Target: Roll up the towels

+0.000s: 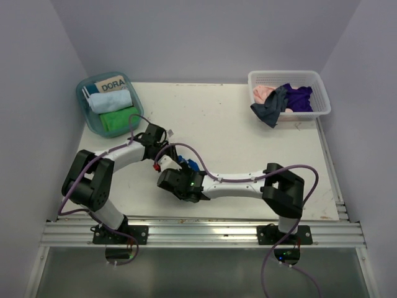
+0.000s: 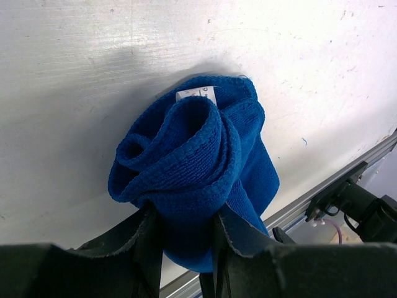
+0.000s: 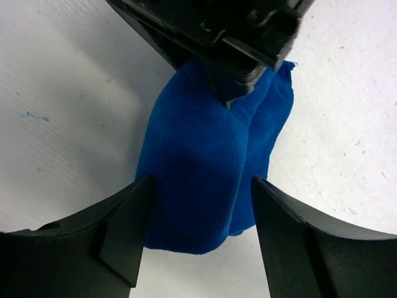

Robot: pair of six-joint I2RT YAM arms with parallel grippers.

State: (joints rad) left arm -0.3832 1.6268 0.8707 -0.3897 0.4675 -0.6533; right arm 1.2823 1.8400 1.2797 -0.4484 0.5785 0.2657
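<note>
A royal blue towel (image 2: 192,155) is rolled into a loose coil, its small white tag (image 2: 197,93) at the far end. My left gripper (image 2: 186,218) is shut on the near end of the roll and the cloth bulges between the fingers. My right gripper (image 3: 200,183) is open. Its fingers stand on either side of the same towel (image 3: 205,167) without pinching it. The left gripper's body (image 3: 236,37) comes in from above in the right wrist view. From above, both grippers meet over the blue cloth (image 1: 190,165) at the table's near centre.
At the back left, a teal bin (image 1: 85,112) holds a rolled light blue towel (image 1: 110,100), a green towel (image 1: 119,119) and a DORA card (image 1: 111,85). A white basket (image 1: 316,84) at the back right holds pink, grey and purple towels. An aluminium rail (image 1: 198,233) runs along the near edge.
</note>
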